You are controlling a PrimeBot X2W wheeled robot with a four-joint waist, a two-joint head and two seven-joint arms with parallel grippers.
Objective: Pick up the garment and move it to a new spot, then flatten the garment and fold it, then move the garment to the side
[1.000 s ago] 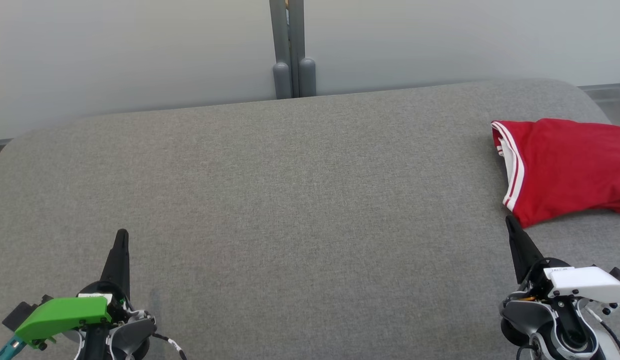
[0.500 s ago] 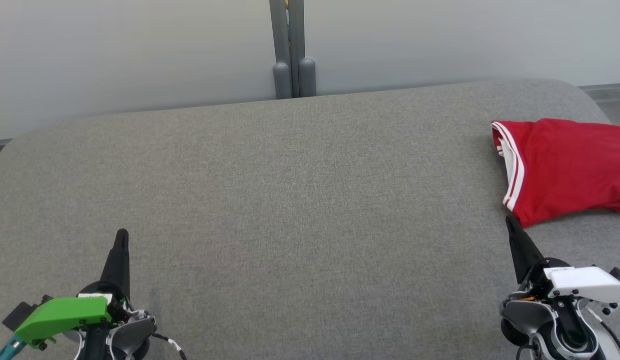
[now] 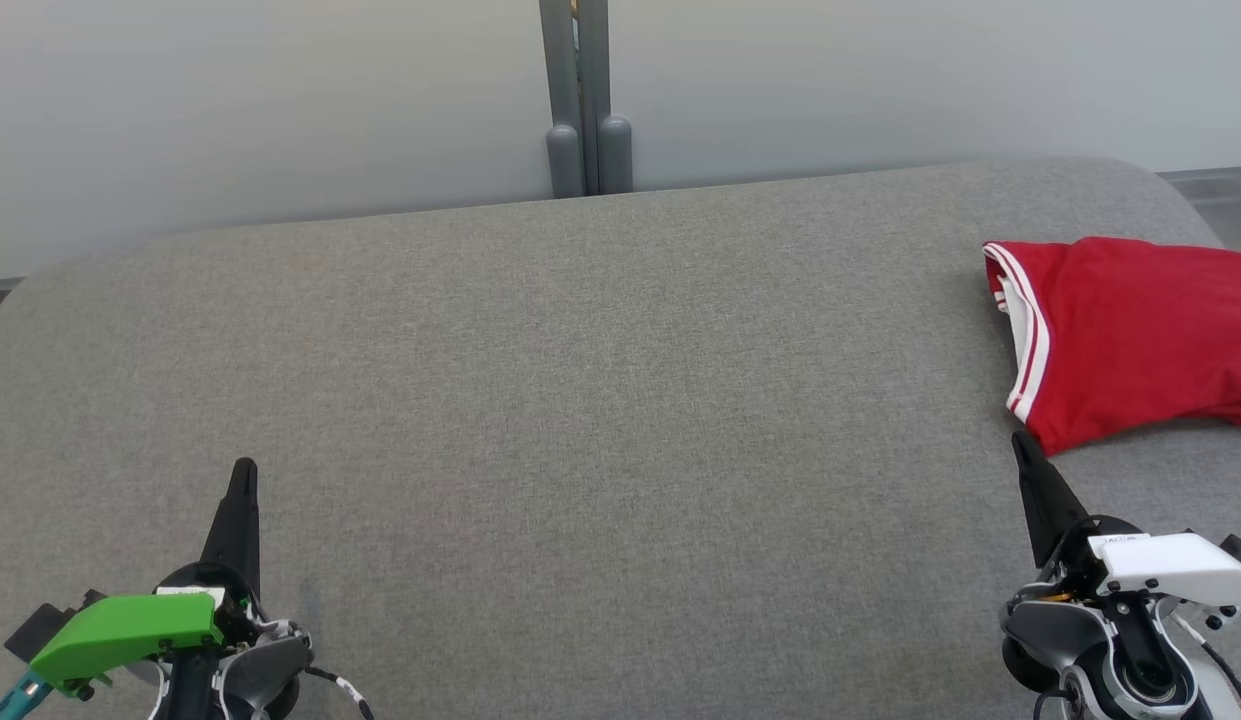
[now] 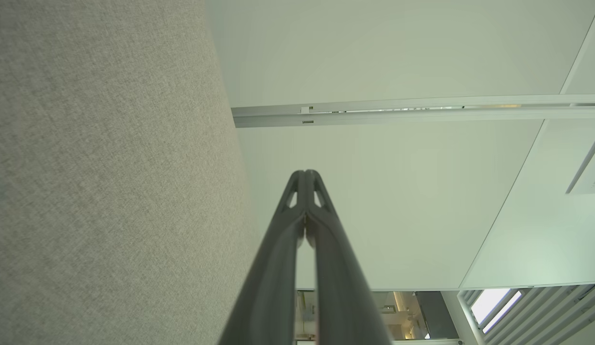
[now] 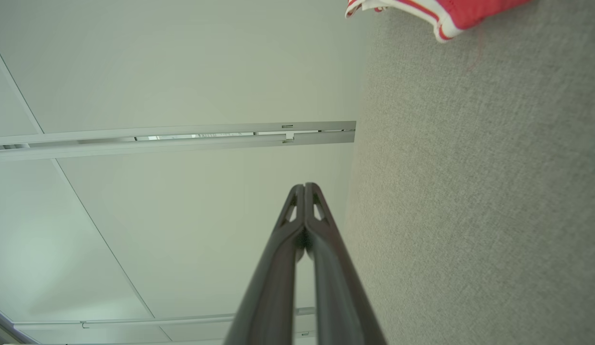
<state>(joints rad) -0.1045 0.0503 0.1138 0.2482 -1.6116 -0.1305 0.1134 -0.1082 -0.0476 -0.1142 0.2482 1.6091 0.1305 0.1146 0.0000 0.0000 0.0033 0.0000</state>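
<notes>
The garment [image 3: 1130, 335] is red with white-striped trim and lies folded at the right side of the grey fabric surface [image 3: 600, 420]; its edge also peeks in at the top of the right wrist view as the garment [image 5: 450, 12]. My right gripper [image 3: 1020, 445] sits at the lower right, tip just below the garment's near corner, fingers pressed together and empty. My left gripper [image 3: 244, 472] rests at the lower left, far from the garment, shut with nothing in it. The wrist views show the left gripper [image 4: 305, 173] and the right gripper [image 5: 305, 187] with fingertips touching.
A pale wall runs behind the surface, with a grey post [image 3: 580, 100] at its middle. The surface's far edge curves down at both corners. A broad stretch of grey fabric lies between the two grippers.
</notes>
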